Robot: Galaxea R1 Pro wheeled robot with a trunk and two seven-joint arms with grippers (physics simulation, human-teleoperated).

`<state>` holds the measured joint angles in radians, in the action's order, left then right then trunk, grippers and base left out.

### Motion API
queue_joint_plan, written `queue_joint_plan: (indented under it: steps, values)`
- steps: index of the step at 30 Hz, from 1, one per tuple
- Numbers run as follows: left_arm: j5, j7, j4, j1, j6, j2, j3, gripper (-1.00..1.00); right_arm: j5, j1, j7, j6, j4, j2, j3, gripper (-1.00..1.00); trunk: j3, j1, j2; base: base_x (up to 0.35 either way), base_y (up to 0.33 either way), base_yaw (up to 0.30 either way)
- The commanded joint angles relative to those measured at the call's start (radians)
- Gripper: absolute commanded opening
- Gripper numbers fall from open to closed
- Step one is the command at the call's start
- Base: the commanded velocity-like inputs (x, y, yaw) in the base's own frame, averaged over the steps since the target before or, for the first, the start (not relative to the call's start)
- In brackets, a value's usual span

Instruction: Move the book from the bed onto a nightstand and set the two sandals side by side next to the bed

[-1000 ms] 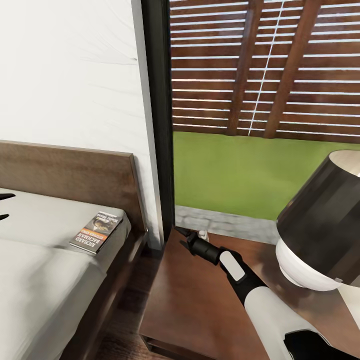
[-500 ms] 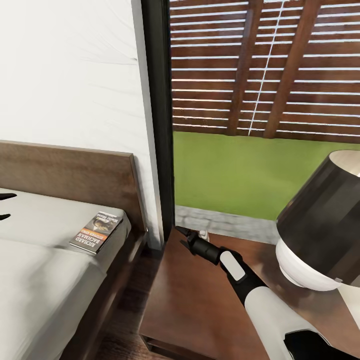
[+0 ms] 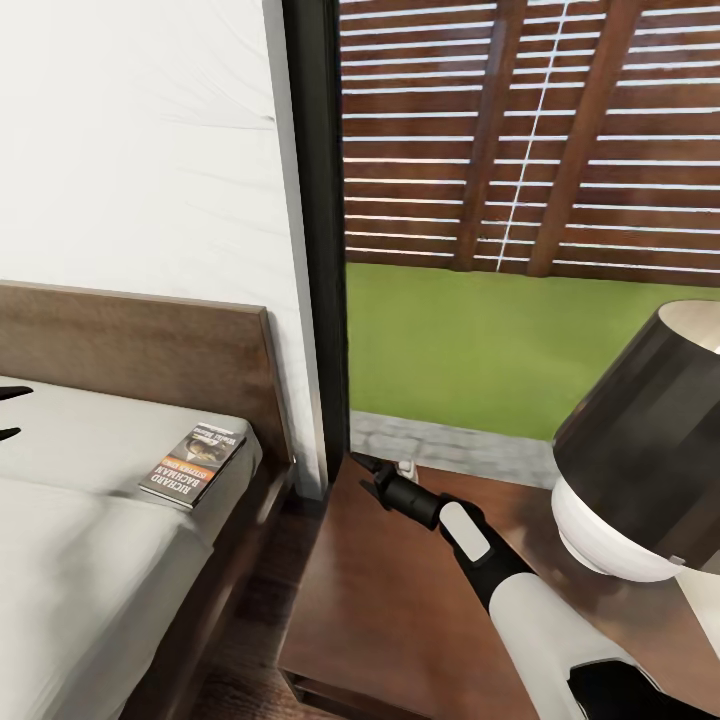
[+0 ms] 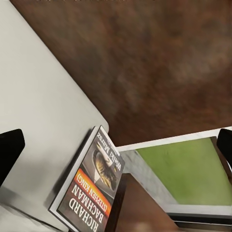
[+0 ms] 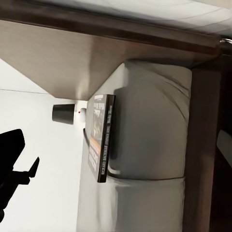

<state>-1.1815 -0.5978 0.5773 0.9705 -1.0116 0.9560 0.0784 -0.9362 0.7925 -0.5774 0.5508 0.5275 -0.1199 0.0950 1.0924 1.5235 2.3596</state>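
Book (image 3: 193, 464) lies flat on the grey mattress of the bed (image 3: 80, 560), at the lower left of the head view, close to the mattress corner nearest the headboard (image 3: 140, 350). Its dark cover faces up, with white lettering and an orange band. In the left wrist view the same book (image 4: 89, 186) rests at the mattress edge, with the brown headboard beyond it.

The left claw (image 3: 8, 413) pokes in at the far left edge of the head view, over the mattress and apart from the book. Its two dark fingers stand spread, with nothing between them. In the left wrist view the fingers (image 4: 9, 152) sit at opposite frame edges, wide apart.

The right claw (image 3: 366, 475) hangs in the middle of the head view, above the back corner of the nightstand (image 3: 380, 620), whose brown surface fills the lower centre. It grips nothing; I cannot tell how wide it is parted. A lamp (image 3: 640, 450) with a dark shade and white base stands at the right of the frame. Behind, a black-framed window (image 3: 315, 240) looks out on green grass below slatted wooden blinds.
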Motion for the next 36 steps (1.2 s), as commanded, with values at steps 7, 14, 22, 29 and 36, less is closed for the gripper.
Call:
queue_joint_plan:
  steps: [7,14,22,29,36]
  values:
    - [0.002,-0.01,-0.002,0.002,0.001,0.001,0.006,1.0,-0.006,0.001,0.001,0.005,0.0,0.0,0.001,1.0,0.001,0.0,0.0,0.0,0.0,0.0]
    - [0.002,-0.01,-0.002,0.002,0.001,0.001,0.006,1.0,-0.006,0.001,0.001,0.006,0.0,0.0,0.002,1.0,0.001,0.0,0.0,0.0,0.0,0.0]
    - [0.002,-0.011,-0.002,0.002,0.001,0.001,0.006,1.0,-0.006,0.001,0.001,0.005,0.0,0.0,0.003,1.0,0.001,0.0,0.0,0.0,0.0,0.051]
    - [0.002,-0.011,-0.002,0.002,0.001,0.001,0.006,1.0,-0.006,0.001,0.001,0.005,0.0,0.0,0.004,1.0,0.001,0.0,0.0,0.0,0.0,0.11]
    - [0.002,-0.011,-0.002,0.002,0.001,0.001,0.005,1.0,-0.006,0.001,0.001,0.005,0.001,0.0,0.006,1.0,0.001,0.0,0.0,0.0,0.0,0.057]
